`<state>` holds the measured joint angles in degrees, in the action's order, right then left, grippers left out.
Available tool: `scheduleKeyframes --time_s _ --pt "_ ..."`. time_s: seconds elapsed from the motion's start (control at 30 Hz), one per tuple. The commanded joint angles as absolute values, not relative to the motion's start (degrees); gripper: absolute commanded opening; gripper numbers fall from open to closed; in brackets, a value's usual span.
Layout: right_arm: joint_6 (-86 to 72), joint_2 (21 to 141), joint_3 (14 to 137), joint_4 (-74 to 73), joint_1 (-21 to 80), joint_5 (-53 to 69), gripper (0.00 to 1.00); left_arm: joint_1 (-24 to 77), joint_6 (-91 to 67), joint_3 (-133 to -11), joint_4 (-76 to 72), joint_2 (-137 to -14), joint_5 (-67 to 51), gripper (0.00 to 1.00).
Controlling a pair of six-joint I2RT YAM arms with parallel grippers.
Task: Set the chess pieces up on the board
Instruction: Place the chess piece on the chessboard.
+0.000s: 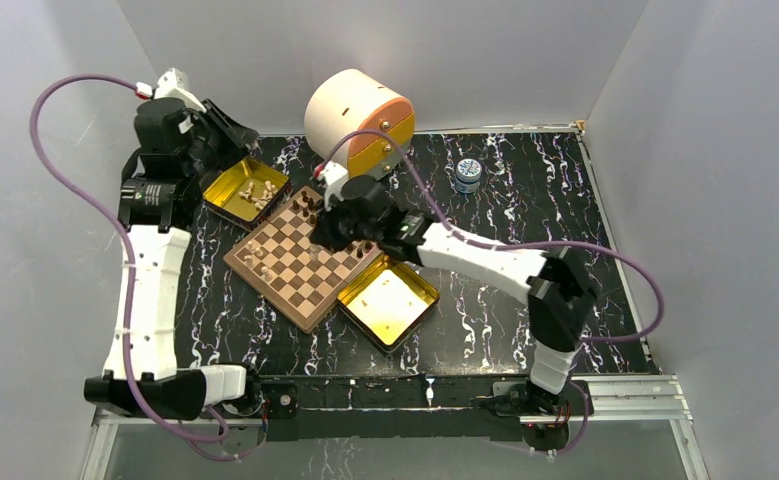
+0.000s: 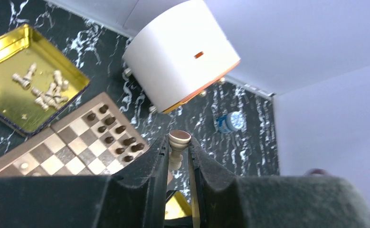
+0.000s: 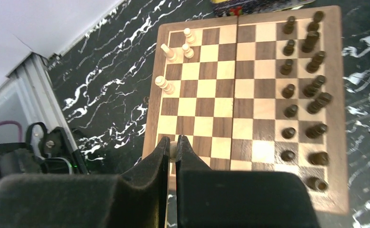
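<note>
Left pincer (image 2: 178, 142) is clamped on a tan piece (image 2: 175, 159), held in the air, base showing at the fingertips. It's off the board (image 3: 223, 102), up by the back-left gold tin (image 2: 2, 102), which holds a loose heap of light pieces (image 2: 47, 92). Right pincer (image 3: 174, 141) is over the board, fingers nearly together with a pale piece (image 3: 173, 151) showing in the gap, so it's gripping that. Its tips are well above the middle of the board; the piece isn't touching a square. Four light pieces (image 3: 187, 50) stand on the light side, bunched toward one corner. Dark pieces (image 3: 288, 90) fill two rows along the opposite edge. Second gold tin (image 1: 390, 300) touches the board's near-right edge. White-and-orange drum (image 1: 358, 118) and small blue jar (image 1: 468, 175) sit at the back of the black marbled desk (image 1: 485, 310).
</note>
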<state>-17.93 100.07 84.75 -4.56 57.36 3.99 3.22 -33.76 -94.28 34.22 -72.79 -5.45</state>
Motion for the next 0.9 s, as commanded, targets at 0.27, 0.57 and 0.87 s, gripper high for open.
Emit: scheduleKeyframes --time_s 0.27,0.57,0.87 --pt "-6.5 115.3 94.9 7.0 66.9 0.3 0.00 3.6 -40.2 -102.3 32.8 -66.6 -2.2 0.03" --pt "-3.1 120.3 98.3 8.8 69.2 -3.1 0.00 3.6 -40.1 -101.4 31.8 -64.5 -1.2 0.03" --pt "-1.4 123.7 99.8 11.7 69.7 -5.5 0.00 3.6 -39.0 -99.1 31.5 -63.7 -1.2 0.03"
